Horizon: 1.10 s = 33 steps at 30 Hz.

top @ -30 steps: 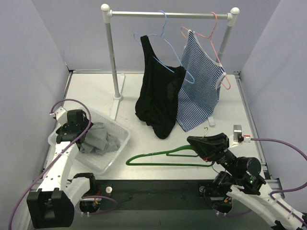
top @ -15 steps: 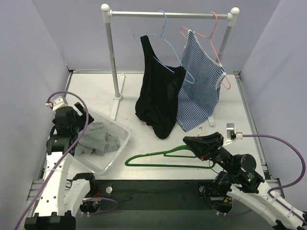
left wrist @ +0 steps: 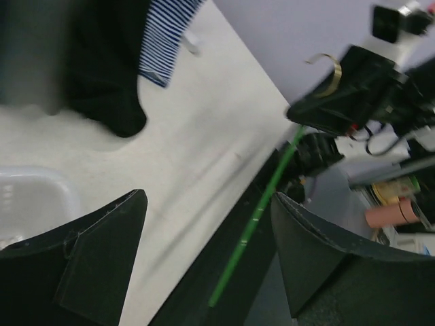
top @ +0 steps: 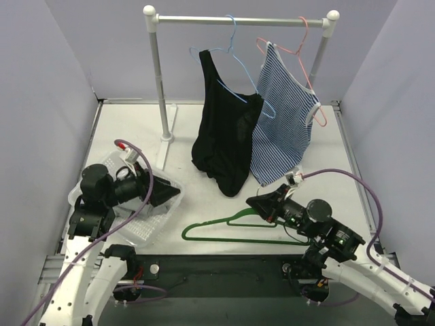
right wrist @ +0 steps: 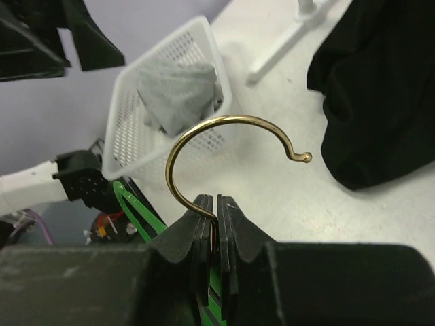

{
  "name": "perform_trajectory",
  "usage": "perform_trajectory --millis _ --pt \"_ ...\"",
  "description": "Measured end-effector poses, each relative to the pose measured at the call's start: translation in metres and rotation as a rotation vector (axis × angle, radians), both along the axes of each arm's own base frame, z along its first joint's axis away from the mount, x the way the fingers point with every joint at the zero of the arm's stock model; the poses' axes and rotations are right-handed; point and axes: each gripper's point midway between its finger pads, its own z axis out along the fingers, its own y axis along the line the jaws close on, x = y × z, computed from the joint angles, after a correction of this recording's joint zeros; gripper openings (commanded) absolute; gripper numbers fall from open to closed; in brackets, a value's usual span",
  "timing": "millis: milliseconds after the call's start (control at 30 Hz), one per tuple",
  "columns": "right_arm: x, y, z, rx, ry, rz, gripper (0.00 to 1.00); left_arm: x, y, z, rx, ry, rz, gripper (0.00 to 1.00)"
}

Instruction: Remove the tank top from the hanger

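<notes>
My right gripper (right wrist: 217, 204) is shut on the brass hook (right wrist: 204, 136) of a bare green hanger (top: 231, 227), which lies low over the table's front. The same hanger shows as a green bar (left wrist: 255, 221) in the left wrist view. A grey tank top (right wrist: 178, 92) lies crumpled in the white basket (right wrist: 129, 142). My left gripper (top: 170, 193) hovers over the basket's right side, open and empty, its fingers (left wrist: 102, 258) pointing toward the right arm (left wrist: 346, 81).
A white rack (top: 238, 20) stands at the back. A black tank top (top: 224, 136) hangs from it on a blue hanger (top: 234, 58), and a striped one (top: 282, 119) on a pink hanger (top: 302, 54). The black garment's hem nearly reaches the table.
My left arm has lifted out of the basket and swung its open gripper to point right. The right gripper, still clamped on the hook, has moved down with the green hanger.
</notes>
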Motion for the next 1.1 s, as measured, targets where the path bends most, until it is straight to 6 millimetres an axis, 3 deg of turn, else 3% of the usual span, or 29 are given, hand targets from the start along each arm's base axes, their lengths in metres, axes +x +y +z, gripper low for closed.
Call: perform_trajectory --millis 100,233,433,600,800,833,900,1100 --pt "0.002 0.008 -0.020 -0.070 0.057 0.023 0.00 -0.027 -0.022 -0.002 -0.002 -0.006 -0.179 0.80" --pt "0.003 0.016 -0.027 -0.109 0.095 0.046 0.00 -0.059 -0.046 -0.020 0.019 0.036 -0.362 0.80" --pt "0.007 0.030 -0.005 -0.079 0.082 0.074 0.00 -0.098 -0.064 -0.049 0.058 0.087 -0.515 0.72" --pt "0.007 0.037 0.013 -0.036 0.057 0.103 0.00 -0.101 -0.069 -0.053 0.081 0.075 -0.527 0.69" --pt "0.006 0.040 0.020 -0.005 0.053 0.111 0.00 -0.096 -0.069 -0.056 0.099 0.057 -0.512 0.31" --pt "0.006 0.040 0.020 -0.003 0.055 0.110 0.00 -0.096 -0.069 -0.056 0.100 0.053 -0.513 0.16" --pt "0.007 0.040 0.020 0.002 0.058 0.106 0.00 -0.096 -0.069 -0.056 0.103 0.044 -0.510 0.03" --pt "0.020 0.039 0.015 0.004 0.091 0.031 0.00 -0.094 -0.066 -0.050 0.112 0.012 -0.486 0.00"
